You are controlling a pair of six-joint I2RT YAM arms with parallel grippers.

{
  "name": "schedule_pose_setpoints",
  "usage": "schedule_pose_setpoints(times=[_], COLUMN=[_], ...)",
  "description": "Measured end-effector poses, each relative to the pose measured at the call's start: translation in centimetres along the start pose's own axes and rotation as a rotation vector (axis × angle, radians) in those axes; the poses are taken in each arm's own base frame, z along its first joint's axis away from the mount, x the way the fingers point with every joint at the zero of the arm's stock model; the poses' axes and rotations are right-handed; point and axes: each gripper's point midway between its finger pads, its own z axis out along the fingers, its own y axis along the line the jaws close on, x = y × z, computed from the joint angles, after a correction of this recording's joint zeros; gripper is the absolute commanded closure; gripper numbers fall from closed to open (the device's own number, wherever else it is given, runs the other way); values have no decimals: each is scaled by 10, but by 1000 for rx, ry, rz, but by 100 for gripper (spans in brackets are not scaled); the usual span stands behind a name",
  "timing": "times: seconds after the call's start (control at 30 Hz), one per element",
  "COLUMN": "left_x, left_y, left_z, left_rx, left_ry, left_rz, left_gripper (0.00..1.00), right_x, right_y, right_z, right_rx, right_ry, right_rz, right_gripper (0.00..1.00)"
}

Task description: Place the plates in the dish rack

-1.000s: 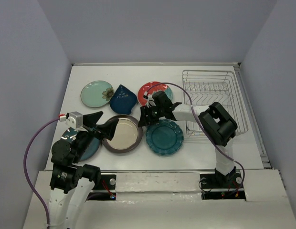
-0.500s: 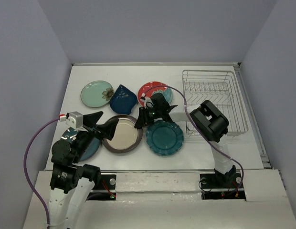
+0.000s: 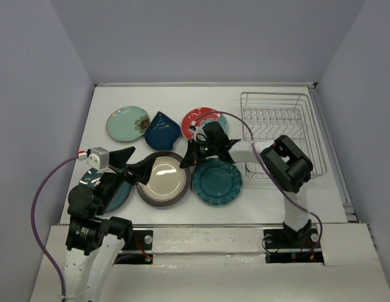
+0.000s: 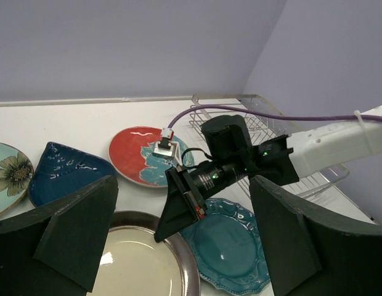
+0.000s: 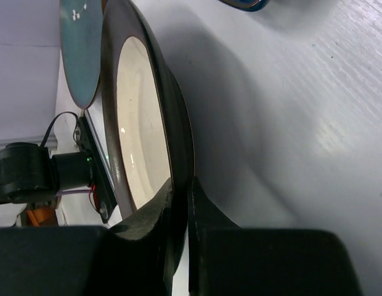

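Tightly, the right fingers [image 5: 246, 259] clench on the dark edge of the cream plate with brown rim [image 5: 138, 123]. One finger lies against the glazed face and the other against the underside, with the rim pinched between them. Whether that edge is clear of the worktop [image 3: 176, 97] cannot be told. Seen from above, the grip sits at the plate's 1 o'clock edge, and the right arm [image 3: 286, 163] reaches in from 3 o'clock.

The left fingers [image 4: 80, 228] stand spread wide with nothing between them. They hover over the same plate's 10 o'clock edge, pointing toward the clenched pair.

Taking the cream plate as the centre of the dial, the teal scalloped-rim plate [image 3: 217, 182] lies just beside it at 3 o'clock. The navy teardrop-shaped plate [image 3: 161, 129] is near at 12 o'clock. The mint-green plate with dark flower [image 3: 122, 123] lies at 11 o'clock, just beside the navy one. The red plate with teal floral [image 3: 200, 116] is at 1 o'clock, partly hidden behind the right wrist. The blue-teal round plate [image 3: 119, 196] sits at 8 o'clock, mostly covered by the left arm [image 3: 88, 207]. These five lie flat on the worktop.

The dish rack [image 3: 277, 123] stands toward 2 o'clock, well apart from the cream plate, beyond the right arm's elbow.
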Motion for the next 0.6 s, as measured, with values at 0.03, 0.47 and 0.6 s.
schedule_pose_setpoints(times=[0.03,0.47,0.6], left_x=[0,-4,-7], left_y=[0,-3,-6], left_z=[0,-4,-7], left_rx=[0,8,19], left_ry=[1,-22,-36], left_rz=[0,7,10], left_gripper=[1,1,1], right_x=[0,-89,-143], right_y=[3,114,96], right_z=[-4,-159,-278], right_rx=[7,4,156], right_ry=[-6,-415,-728], right_rz=[-6,-161,-153], right_gripper=[93,93,93])
